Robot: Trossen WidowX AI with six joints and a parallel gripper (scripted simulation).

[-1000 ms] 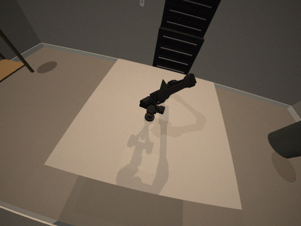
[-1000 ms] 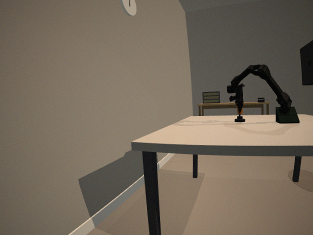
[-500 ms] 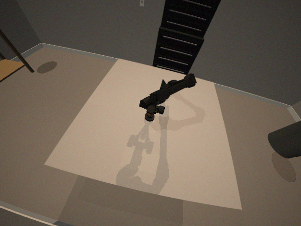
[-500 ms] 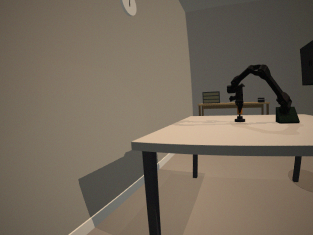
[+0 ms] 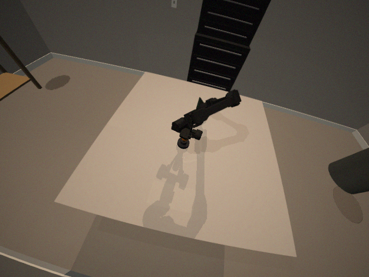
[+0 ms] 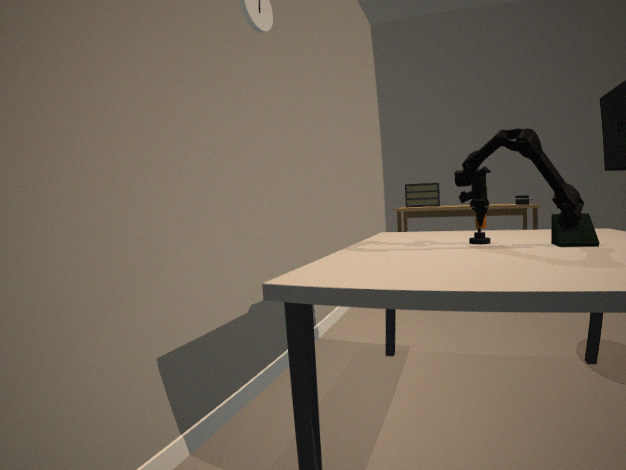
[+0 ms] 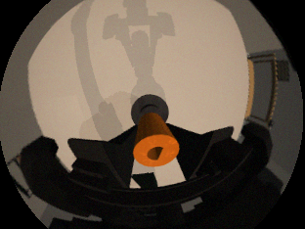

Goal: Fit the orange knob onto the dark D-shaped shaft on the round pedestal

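Lining up the knob over the shaft

My pincer (image 7: 155, 158) grips the orange knob (image 7: 155, 142) just above the pedestal (image 6: 479, 239) on the desk (image 6: 404, 273); next I should turn it until the flats match, then press down.

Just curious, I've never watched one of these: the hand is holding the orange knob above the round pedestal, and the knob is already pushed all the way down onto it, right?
Not quite. The hand does hold the orange knob above the round pedestal, but the knob is not pushed down. The exterior view shows it raised, with a gap above the pedestal.
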